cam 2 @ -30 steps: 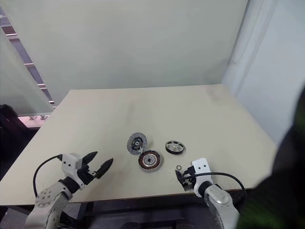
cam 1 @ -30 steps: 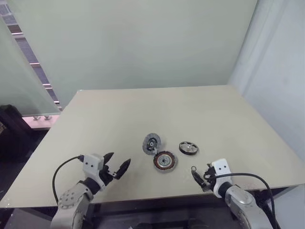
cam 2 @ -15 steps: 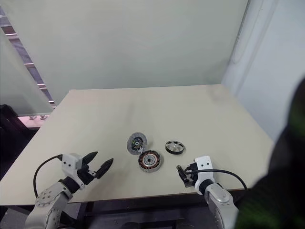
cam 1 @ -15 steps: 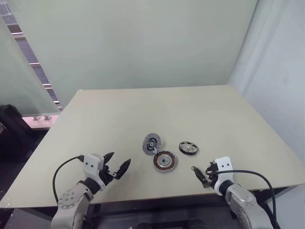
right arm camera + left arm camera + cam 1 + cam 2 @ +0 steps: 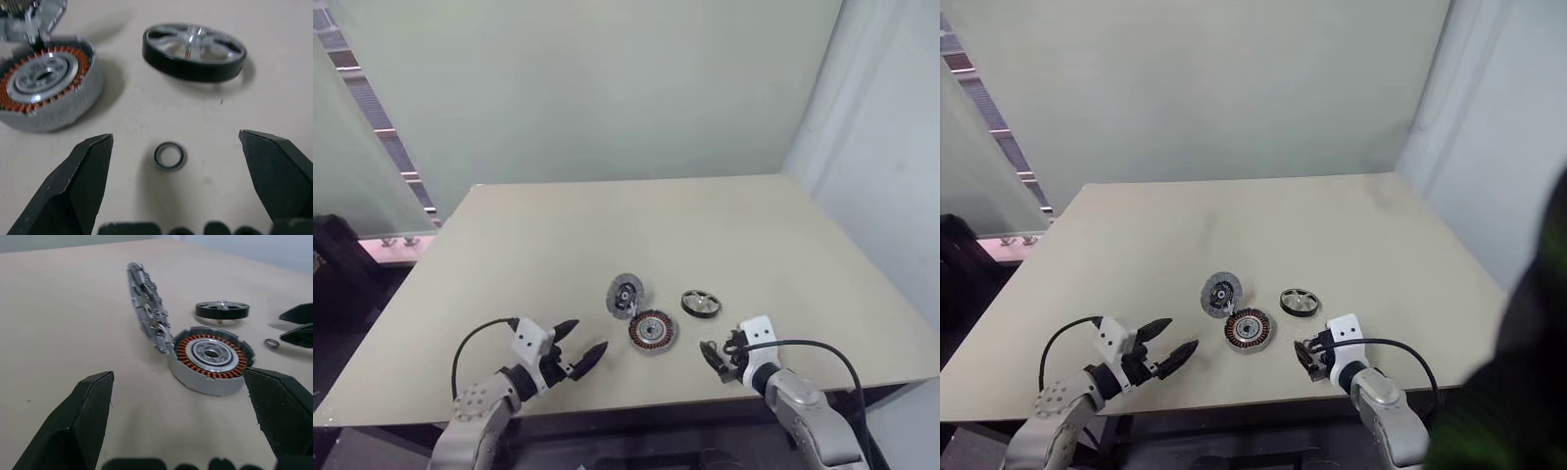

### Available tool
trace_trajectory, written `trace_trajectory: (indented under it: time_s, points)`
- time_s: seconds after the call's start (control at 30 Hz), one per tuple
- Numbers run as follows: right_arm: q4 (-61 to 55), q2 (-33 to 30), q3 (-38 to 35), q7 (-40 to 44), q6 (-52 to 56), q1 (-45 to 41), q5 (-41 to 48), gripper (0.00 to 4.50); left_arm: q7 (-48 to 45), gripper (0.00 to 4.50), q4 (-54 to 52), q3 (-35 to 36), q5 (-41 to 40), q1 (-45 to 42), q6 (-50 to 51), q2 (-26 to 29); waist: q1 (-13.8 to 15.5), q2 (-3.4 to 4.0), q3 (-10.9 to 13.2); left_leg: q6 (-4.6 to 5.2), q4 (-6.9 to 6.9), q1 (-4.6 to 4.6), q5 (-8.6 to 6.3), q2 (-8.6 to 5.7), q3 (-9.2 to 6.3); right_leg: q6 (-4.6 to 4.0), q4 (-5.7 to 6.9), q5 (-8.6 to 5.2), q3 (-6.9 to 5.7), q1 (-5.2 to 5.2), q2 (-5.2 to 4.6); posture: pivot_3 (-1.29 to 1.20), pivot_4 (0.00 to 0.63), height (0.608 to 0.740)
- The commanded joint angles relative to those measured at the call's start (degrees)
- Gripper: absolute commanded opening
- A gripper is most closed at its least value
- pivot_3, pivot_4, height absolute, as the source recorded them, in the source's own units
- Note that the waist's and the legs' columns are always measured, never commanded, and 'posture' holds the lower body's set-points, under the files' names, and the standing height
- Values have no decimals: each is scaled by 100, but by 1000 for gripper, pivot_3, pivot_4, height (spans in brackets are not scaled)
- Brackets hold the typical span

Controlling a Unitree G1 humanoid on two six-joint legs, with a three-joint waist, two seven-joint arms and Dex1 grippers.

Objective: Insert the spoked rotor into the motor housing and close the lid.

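Observation:
The motor housing lies flat near the table's front, its copper windings facing up. The grey lid stands tilted against the housing's far left edge. To the right lies the spoked rotor, a black ring flat on the table. My left gripper is open, low over the table left of the housing and pointing at it. My right gripper is open too, in front of the rotor and right of the housing. Neither holds anything.
A small loose metal ring lies on the table between my right gripper's fingers, short of the rotor. The beige table stretches bare behind the parts. A wall bounds the right side and glass panels the left.
My left gripper has moved right toward the housing and turned to face it. My right gripper has stayed about where it was. The parts have not moved.

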Motion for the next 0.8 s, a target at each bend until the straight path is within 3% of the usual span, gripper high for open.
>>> trace_trajectory:
  time_s: [0.03,0.53,0.63,0.8]
  points:
    - [83,-12,40,15,-219,-160,-94,4500,-103,4490,-113,-78,14,-112,-13,78,0,0,0,0,0,0,0,0,0,0,0,0,0,0,0,0,0,740]
    - [543,122,78,-125,-480,-248,-262,4500,-219,4490,-74,-347,107,-256,77,98,-1,0,0,1,1,0,0,0,0,0,0,0,1,1,2,0,0,740]
    - [555,124,98,-139,-490,-206,-275,3861,-225,4500,-52,-354,122,-294,84,91,-1,1,0,1,2,0,0,0,0,0,1,0,1,1,2,0,0,740]
    - [525,154,142,-155,-489,-152,-310,2176,-229,4500,-8,-367,141,-312,49,103,-1,1,0,1,2,1,0,0,0,0,1,0,2,3,3,0,0,740]
